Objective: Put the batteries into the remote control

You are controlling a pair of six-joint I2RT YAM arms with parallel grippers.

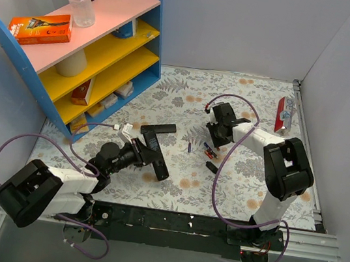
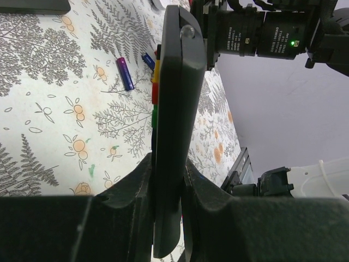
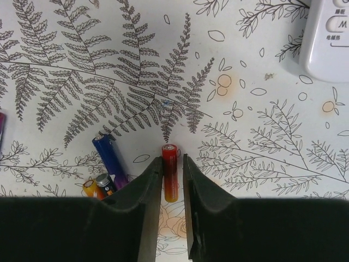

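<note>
Batteries all lie out on the desk, none in the remote that I can see, so loading has not begun. At the lower left of the overhead view the left end effector is clamped tight on the remote control, holding it around its middle so it juts out on both sides of the fingers. On the left wrist view the remote stands edge-on between the fingers, coloured buttons down its left edge. Its back faces up toward the overhead camera, but I cannot tell whether the battery bay is open.

Centre right now: the right end effector is down over the batteries. Its wrist view has the jaws a narrow way apart, straddling a red battery that lies flat on the desk. One finger looks to touch it and a sliver of desk shows at the other, so I'd call it not yet pinched. Just left of it lie a blue battery and two more seen end-on. A purple battery sits apart, toward the remote.

The white remote, upper right of that view, and the plain black bar above the held remote are not in play. A small black piece below the batteries could be the cover, but it is too small to say. Picking, carrying and seating each cell all remain.
</note>
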